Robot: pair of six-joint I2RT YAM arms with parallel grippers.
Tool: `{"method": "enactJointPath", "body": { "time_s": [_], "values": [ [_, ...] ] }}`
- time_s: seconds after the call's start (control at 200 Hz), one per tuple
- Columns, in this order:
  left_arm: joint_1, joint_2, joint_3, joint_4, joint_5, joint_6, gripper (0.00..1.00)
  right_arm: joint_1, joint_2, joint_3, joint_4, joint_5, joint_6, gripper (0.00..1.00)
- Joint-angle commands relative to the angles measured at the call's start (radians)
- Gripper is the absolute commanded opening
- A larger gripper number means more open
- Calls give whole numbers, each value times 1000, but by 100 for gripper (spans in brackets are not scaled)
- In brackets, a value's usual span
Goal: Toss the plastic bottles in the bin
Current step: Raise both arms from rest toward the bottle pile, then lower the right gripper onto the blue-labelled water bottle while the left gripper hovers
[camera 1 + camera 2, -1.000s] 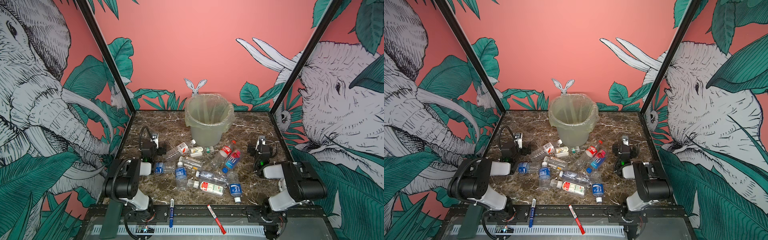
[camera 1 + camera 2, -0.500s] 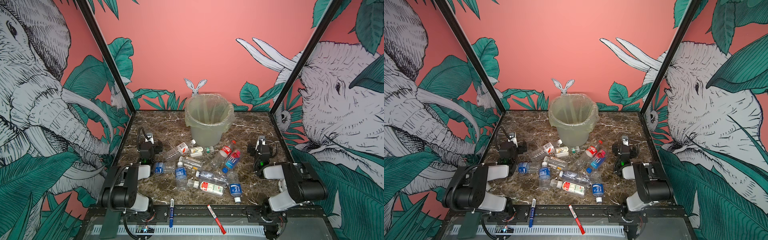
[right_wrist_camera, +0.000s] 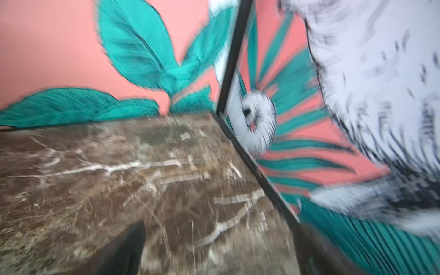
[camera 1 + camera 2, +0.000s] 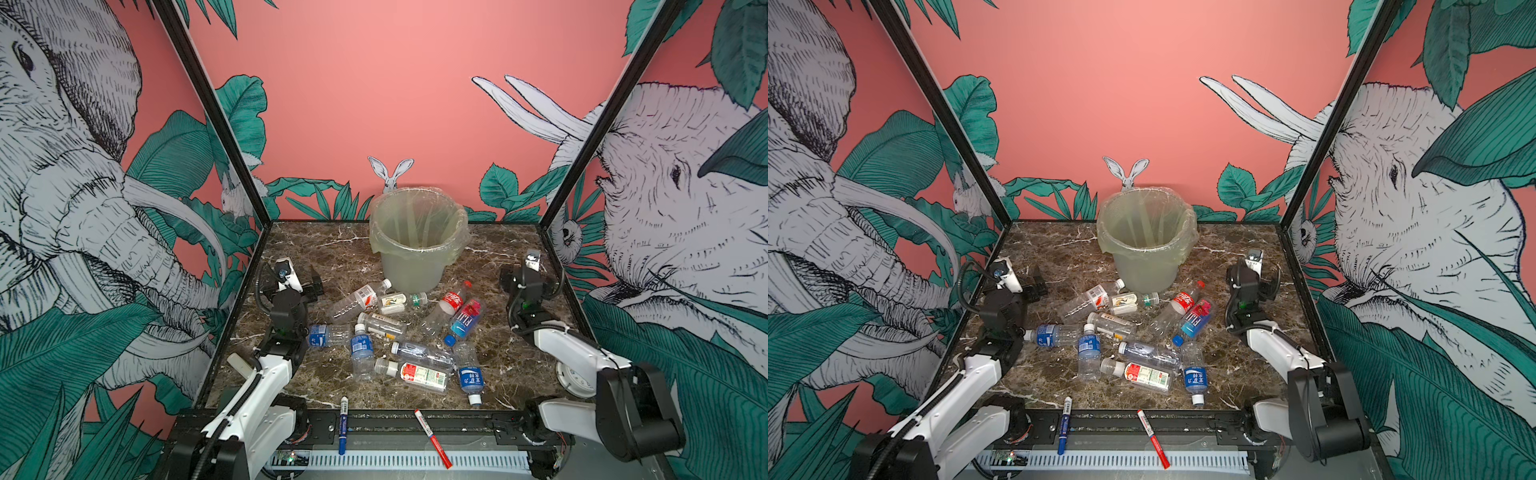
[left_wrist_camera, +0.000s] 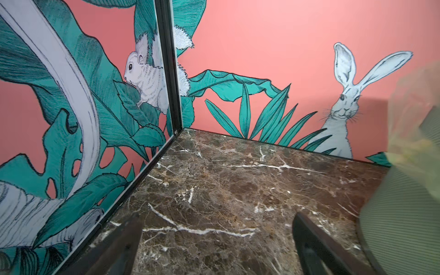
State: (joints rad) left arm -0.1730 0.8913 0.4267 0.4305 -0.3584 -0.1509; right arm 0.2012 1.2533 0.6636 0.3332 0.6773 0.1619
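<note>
Biggest thing here is the brown marble table [image 4: 498, 249], and the bin [image 4: 409, 266] stands upright at the back middle of it, with its clear bag folded over the rim.

Both arms sit either side of the bin. The left gripper [image 5: 216, 221] hangs low over bare marble to the bin's left, fingers [image 5: 316, 245] spread wide with nothing between them, and the bin's wall shows at the edge of its wrist view. The right gripper [image 3: 221, 228] is out to the bin's right, a bit farther from it. Its wrist view is smeared with blur, but the fingers are clearly wide apart there too and nothing's in them.

The plastic bottles [image 4: 419, 376] all lie on the table in a loose pile right in front of the bin. A white-capped one [image 4: 357, 301] and a green-capped one [image 4: 401, 301] lie closest to its base, and the red-capped cola bottle [image 4: 451, 301] is just beside them.

Smallest bits: a blue marker [image 4: 343, 424] and a red marker [image 4: 432, 438], well in front of the bin past the pile, on the black front rail.
</note>
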Motion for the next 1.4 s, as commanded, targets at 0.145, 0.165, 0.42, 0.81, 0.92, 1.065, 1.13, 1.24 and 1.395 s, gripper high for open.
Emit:
{"method": "enactJointPath", "body": {
  "time_s": [0.145,0.165,0.42,0.81,0.92,1.065,1.13,1.24,1.395],
  "values": [
    [-25,-27,114,-357,242,-166,100,33,-164,116,-627,-213,310,99],
    [-28,-24,118,-372,255,-170,100,36,-182,112,-643,-242,317,99],
    [-92,-23,163,-520,353,-160,98,248,-321,187,-973,-296,323,94],
    [-237,-38,140,-603,384,-154,89,657,-328,163,-1267,-299,544,87],
    [-265,-58,118,-601,400,-149,89,740,-289,116,-1265,-311,614,86],
    [-277,-84,79,-595,397,-144,89,810,-250,41,-1199,-355,671,85],
    [-277,-84,65,-596,396,-142,89,825,-235,12,-1169,-376,691,83],
    [-276,-74,55,-610,401,-142,89,834,-214,-13,-1146,-396,707,79],
    [-276,-82,34,-604,403,-145,89,834,-206,-43,-1101,-417,711,78]
  ]
}}
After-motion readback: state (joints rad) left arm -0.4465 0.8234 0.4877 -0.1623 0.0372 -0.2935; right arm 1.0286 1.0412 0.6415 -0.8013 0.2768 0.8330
